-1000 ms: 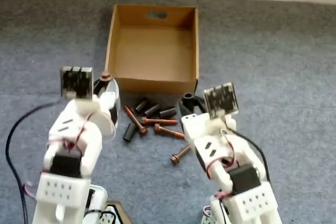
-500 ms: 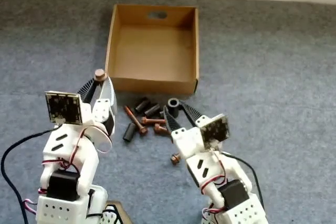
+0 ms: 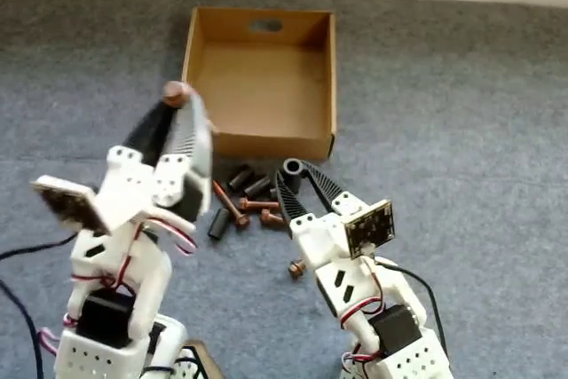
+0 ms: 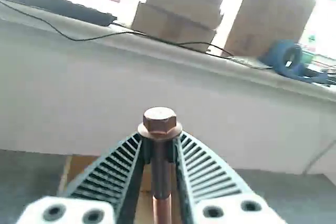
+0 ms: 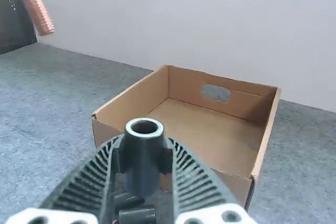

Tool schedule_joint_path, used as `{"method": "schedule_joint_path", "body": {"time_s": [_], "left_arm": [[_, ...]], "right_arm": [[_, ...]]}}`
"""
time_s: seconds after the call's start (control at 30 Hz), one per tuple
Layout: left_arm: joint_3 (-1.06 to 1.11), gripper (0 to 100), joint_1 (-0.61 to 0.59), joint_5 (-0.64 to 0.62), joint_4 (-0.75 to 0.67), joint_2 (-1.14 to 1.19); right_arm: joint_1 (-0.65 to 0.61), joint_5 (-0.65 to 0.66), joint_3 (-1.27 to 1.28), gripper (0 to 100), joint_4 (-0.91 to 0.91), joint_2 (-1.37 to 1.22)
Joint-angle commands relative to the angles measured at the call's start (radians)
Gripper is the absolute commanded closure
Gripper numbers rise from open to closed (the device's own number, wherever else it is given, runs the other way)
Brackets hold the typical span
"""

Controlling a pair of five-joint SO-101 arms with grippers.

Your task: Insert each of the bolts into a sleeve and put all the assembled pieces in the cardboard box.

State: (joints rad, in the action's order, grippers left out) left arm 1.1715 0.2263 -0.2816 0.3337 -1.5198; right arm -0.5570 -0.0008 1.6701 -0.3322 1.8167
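Grey carpet (image 3: 461, 130) is noted under both arms. A copper bolt (image 4: 159, 123) is clamped upright in the left claw (image 3: 182, 106), its head above the fingertips, near the cardboard box (image 3: 330, 68)'s front-left corner. A dark sleeve (image 5: 143, 153), bore upward, is gripped in the right claw (image 3: 293, 173), just before the box front. Loose bolts and sleeves (image 3: 257, 204) are scattered between the arms.

Grey carpet (image 3: 461, 113) bears the cardboard box (image 3: 259, 145), loose bolts (image 3: 304, 264) and sleeves (image 3: 218, 224).
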Motion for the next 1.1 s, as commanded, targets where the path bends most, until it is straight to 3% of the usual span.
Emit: {"method": "schedule_joint_path", "body": {"time_s": [0.0, 0.2, 0.57, 0.83, 0.97, 1.07], "left_arm": [[-0.13, 99, 0.111, -0.011, -0.028, 0.162], [-0.257, 99, 0.148, -0.011, -0.028, 0.39], [-0.285, 99, 0.262, -0.009, -0.029, 0.409], [-0.269, 99, 0.269, -0.008, -0.023, 0.41], [-0.246, 99, 0.271, 0.124, -0.023, 0.409], [-0.239, 99, 0.275, 0.133, -0.025, 0.406]], "right_arm": [[-0.005, -0.006, 0.033, 99.2, 0.027, 0.013], [-0.005, -0.006, 0.033, 99.2, 0.027, 0.013], [-0.005, -0.006, 0.033, 99.2, 0.027, 0.013], [-0.005, -0.006, 0.033, 99.2, 0.027, 0.013], [-0.005, -0.006, 0.033, 99.2, 0.027, 0.013], [-0.005, -0.006, 0.033, 99.2, 0.027, 0.013]]}}
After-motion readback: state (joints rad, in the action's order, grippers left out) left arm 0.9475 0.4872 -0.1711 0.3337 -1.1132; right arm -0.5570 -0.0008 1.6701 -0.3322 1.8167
